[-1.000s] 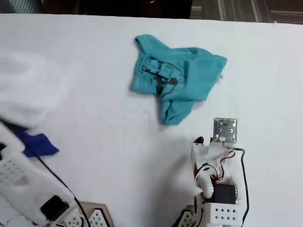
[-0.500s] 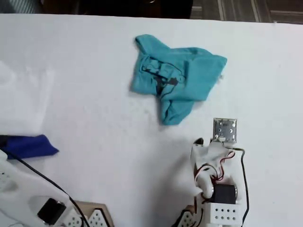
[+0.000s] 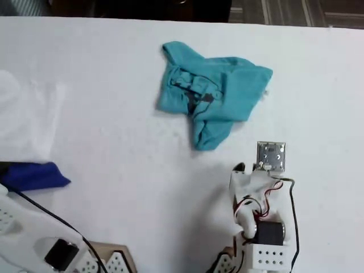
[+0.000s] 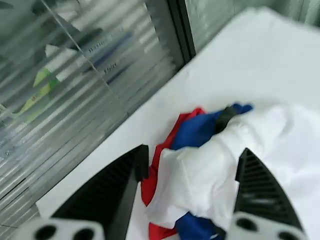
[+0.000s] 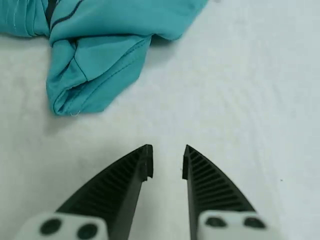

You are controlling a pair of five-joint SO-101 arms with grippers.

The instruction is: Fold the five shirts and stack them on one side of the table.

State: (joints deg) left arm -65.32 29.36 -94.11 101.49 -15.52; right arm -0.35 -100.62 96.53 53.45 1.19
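The white table (image 3: 114, 68) carries a crumpled teal shirt (image 3: 210, 99) near its centre. The right gripper (image 5: 166, 152) sits near the shirt, jaws narrowly parted and empty. The left gripper (image 4: 194, 152) hangs spread wide over a white, blue and red shirt pile (image 4: 200, 180) at the table edge, beside slatted glass (image 4: 60, 75).

White table (image 3: 114, 187): crumpled teal shirt (image 3: 210, 96) near centre; white shirt (image 3: 25, 122), blue shirt (image 3: 34, 175) at left edge.

The right gripper (image 5: 167, 159) hangs low at the near right, barely parted; the left gripper (image 4: 194, 152) (near-left corner) gapes wide.
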